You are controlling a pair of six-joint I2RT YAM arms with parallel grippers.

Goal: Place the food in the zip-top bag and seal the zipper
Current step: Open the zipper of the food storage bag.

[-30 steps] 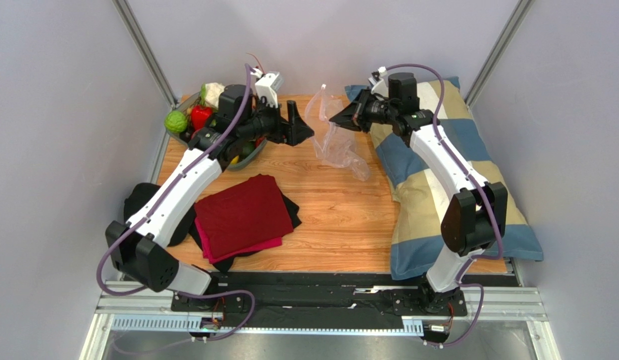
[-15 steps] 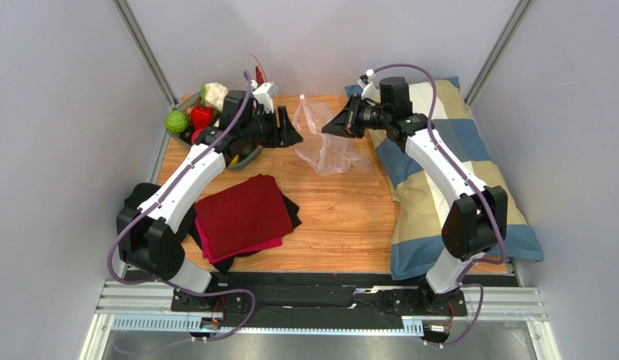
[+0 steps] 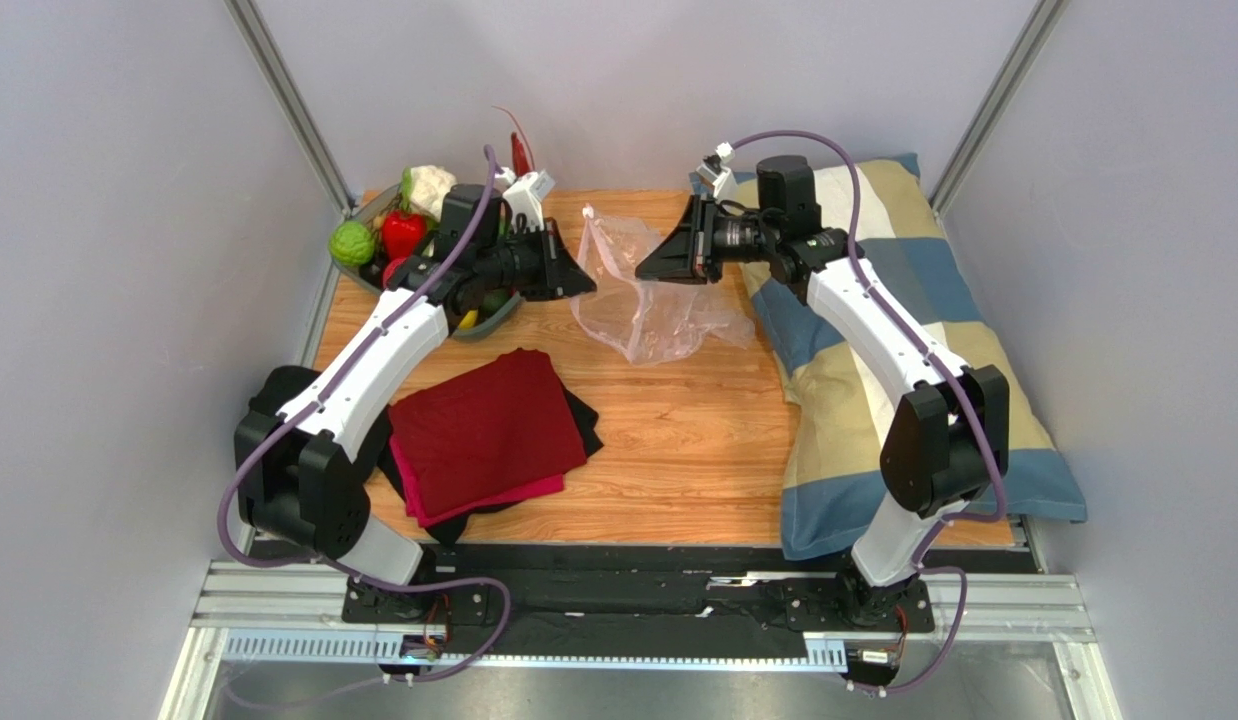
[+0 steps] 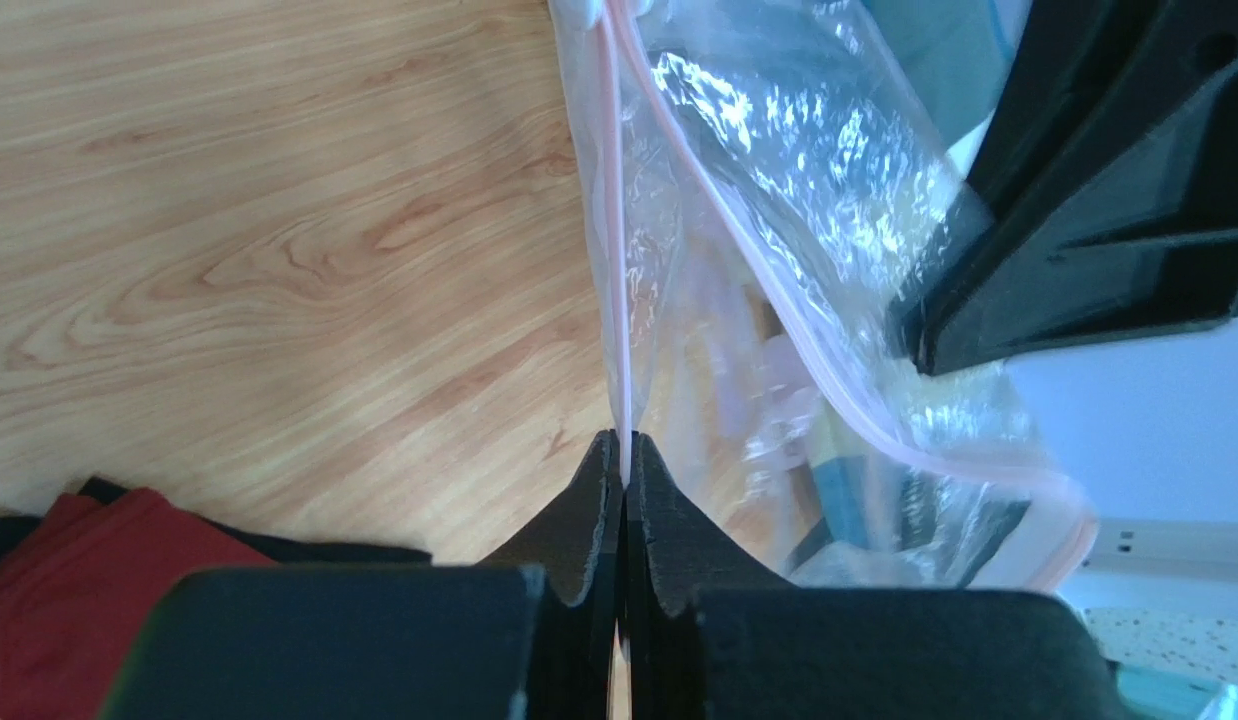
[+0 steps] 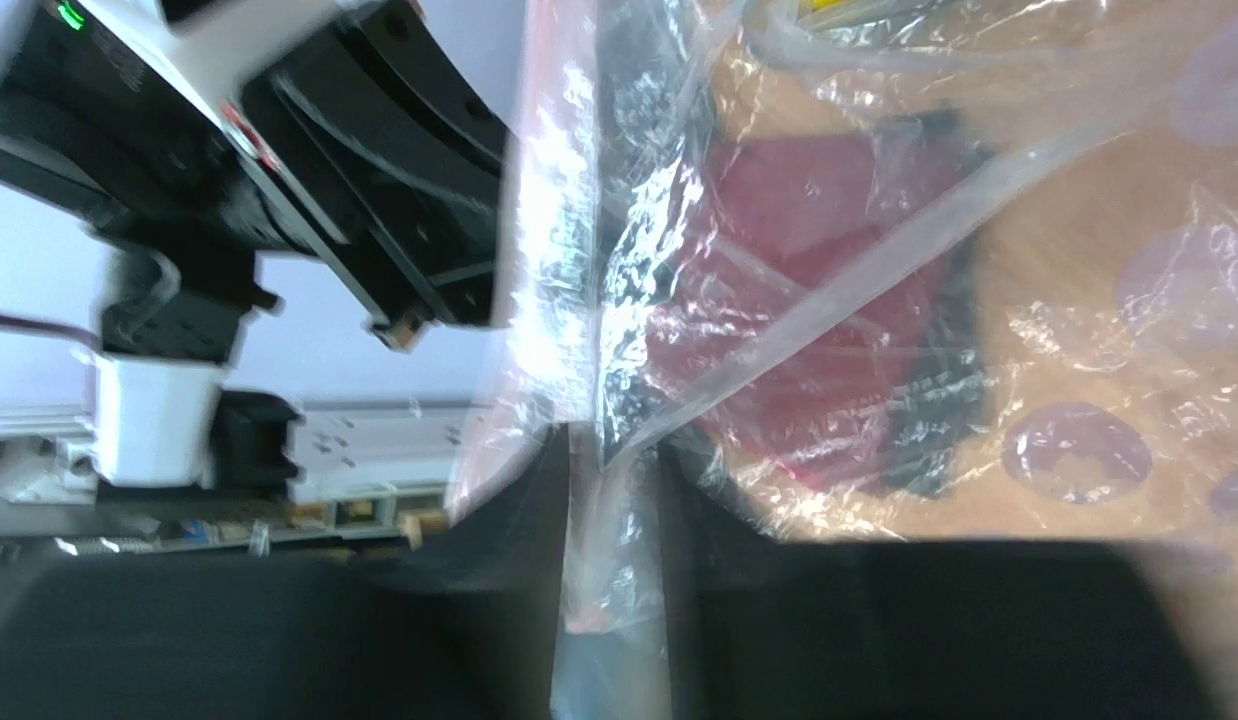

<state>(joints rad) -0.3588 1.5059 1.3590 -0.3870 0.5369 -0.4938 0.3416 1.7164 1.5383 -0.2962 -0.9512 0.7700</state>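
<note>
The clear zip-top bag [image 3: 651, 312] hangs crumpled between my two grippers at the back of the table. My left gripper [image 3: 586, 281] is shut on the bag's mouth edge. In the left wrist view its jaws [image 4: 625, 447] pinch the thin pink zipper [image 4: 616, 225]. My right gripper [image 3: 645, 269] faces it from the right. Its jaws [image 5: 610, 450] stand apart with loose bag film lying between them. The food sits in a bowl [image 3: 487, 321] at the far left: a green ball [image 3: 352, 243], a red fruit [image 3: 403, 233] and a white piece [image 3: 425, 186]. The bag looks empty.
A folded dark-red cloth [image 3: 483, 428] lies on black fabric at the near left. A checked pillow [image 3: 881, 375] runs along the table's right side. Bare wood [image 3: 685, 435] lies between cloth and pillow. Grey walls close in on both sides.
My left gripper has gone from open to shut on the bag's edge. My right gripper's jaws have parted. My left gripper has come down, and the bag has shifted left and sagged lower.
</note>
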